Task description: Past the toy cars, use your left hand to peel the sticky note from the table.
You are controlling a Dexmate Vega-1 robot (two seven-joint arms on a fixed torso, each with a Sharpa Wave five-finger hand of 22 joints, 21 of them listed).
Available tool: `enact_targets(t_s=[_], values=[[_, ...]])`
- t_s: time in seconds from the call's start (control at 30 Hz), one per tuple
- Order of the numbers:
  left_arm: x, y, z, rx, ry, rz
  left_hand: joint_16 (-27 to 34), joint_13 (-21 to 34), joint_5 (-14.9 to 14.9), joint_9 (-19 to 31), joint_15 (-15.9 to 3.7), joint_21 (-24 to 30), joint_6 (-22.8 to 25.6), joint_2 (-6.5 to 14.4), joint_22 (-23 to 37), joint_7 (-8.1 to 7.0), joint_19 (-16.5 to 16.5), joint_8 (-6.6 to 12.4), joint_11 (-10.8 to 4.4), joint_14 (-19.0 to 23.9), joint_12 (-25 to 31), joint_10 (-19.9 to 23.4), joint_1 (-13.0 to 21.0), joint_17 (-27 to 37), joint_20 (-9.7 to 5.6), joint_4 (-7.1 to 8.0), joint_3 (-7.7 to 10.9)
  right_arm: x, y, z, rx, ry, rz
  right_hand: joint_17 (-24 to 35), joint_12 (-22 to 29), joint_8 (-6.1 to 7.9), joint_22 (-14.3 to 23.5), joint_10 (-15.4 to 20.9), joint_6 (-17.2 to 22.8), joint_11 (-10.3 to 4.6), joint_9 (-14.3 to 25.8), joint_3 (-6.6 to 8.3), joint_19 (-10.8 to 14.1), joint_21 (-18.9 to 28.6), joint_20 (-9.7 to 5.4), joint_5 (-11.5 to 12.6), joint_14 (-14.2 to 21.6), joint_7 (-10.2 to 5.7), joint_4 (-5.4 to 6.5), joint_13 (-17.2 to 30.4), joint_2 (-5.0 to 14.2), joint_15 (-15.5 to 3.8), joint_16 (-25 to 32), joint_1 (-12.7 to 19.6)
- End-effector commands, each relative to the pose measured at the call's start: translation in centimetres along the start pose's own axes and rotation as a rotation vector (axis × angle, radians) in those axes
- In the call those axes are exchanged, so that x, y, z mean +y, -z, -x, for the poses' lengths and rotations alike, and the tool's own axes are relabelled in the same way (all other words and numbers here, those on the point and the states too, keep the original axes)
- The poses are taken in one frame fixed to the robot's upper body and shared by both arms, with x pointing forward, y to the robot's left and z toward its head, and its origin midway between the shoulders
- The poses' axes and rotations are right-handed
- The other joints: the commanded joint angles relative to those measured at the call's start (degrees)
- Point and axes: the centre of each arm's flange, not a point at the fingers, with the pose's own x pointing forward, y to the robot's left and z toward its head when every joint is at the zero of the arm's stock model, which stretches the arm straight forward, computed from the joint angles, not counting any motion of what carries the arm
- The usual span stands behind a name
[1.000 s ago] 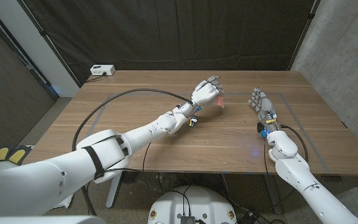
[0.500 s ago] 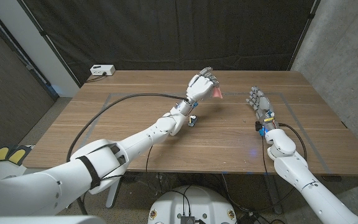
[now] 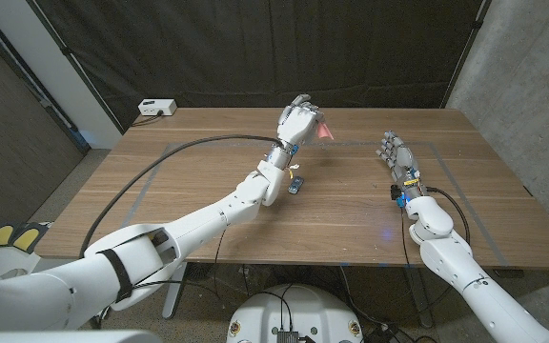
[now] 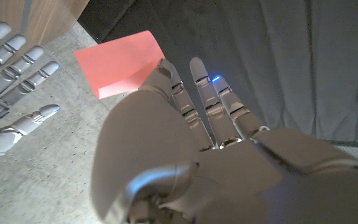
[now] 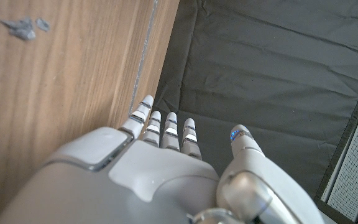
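Note:
My left hand (image 3: pixel 296 122) is raised above the far middle of the wooden table (image 3: pixel 198 205) and pinches a pink sticky note (image 3: pixel 323 131) at its fingertips. In the left wrist view the note (image 4: pixel 120 62) sticks out past that hand (image 4: pixel 185 155), clear of the wood. A small toy car (image 3: pixel 296 184) stands on the table beside the left forearm, in full view. My right hand (image 3: pixel 398 157) is held above the table at the right with its fingers spread and nothing in it; the right wrist view shows this hand (image 5: pixel 154 180) beside the table's edge.
A white box (image 3: pixel 156 108) sits at the back left corner. A black cable (image 3: pixel 179 150) curves over the left half of the table. Thin tape lines (image 3: pixel 451 162) mark the wood near the right hand. Dark curtains hang behind the table.
My left hand has lifted higher and drawn back toward the far edge with the pink note in its fingers. The right hand has stayed put.

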Motion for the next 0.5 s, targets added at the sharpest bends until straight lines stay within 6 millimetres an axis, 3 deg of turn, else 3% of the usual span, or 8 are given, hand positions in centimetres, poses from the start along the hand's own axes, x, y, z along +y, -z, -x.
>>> enact_targets(t_s=[0.03, 0.3, 0.5], values=[[1.6, 2.1, -0.3, 0.176, 0.122, 0.111, 0.3, 7.4, -0.1, 0.1, -8.9, 0.4, -0.1, 0.4, 0.2, 0.78, 0.2, -0.34, -2.45, 0.6, 2.9, 3.1, 0.7, 0.4, 0.49, 0.0, -0.24, 0.1, -0.8, -0.2, -0.008, -0.013, 0.03, 0.1, 0.0, -0.16, 0.2, 0.4, 0.6, 0.33, 0.2, -0.2, 0.3, 0.1, -0.56, -0.2, 0.2, 0.26, -0.13, 0.1, 0.18, -0.46, 0.0, -0.2], [2.2, 4.1, -0.5, 0.323, 0.184, 0.28, 0.1, 7.5, -0.1, 0.1, -8.86, 0.5, -0.3, 0.5, 0.2, 1.23, 0.0, -0.44, -2.44, 0.4, 2.8, 3.1, 0.7, 0.4, 0.81, 0.02, -0.27, -0.1, -1.9, -0.5, -0.014, -0.025, 0.062, 0.0, 0.0, -0.08, 0.2, 0.6, 0.8, 0.34, 0.2, -0.18, 0.6, 0.0, -0.98, -0.2, 0.3, 0.33, -0.3, 0.1, 0.11, -0.84, 0.0, -0.1], [2.3, 5.0, 0.0, 0.391, 0.212, 0.342, -0.1, 7.7, 0.0, 0.2, -8.67, 0.8, -0.6, 0.9, 0.3, 1.87, -0.1, -0.6, -2.46, 0.4, 2.6, 2.8, 0.4, 0.5, 1.55, 0.29, -0.22, -0.3, -3.0, -0.8, -0.023, -0.042, 0.094, -0.2, 0.3, 0.03, 0.2, 1.4, 1.2, 0.57, 0.2, -0.07, 1.3, 0.0, -1.54, -0.1, 1.0, 0.52, -0.68, 0.0, -0.02, -2.34, 0.1, 0.3]])
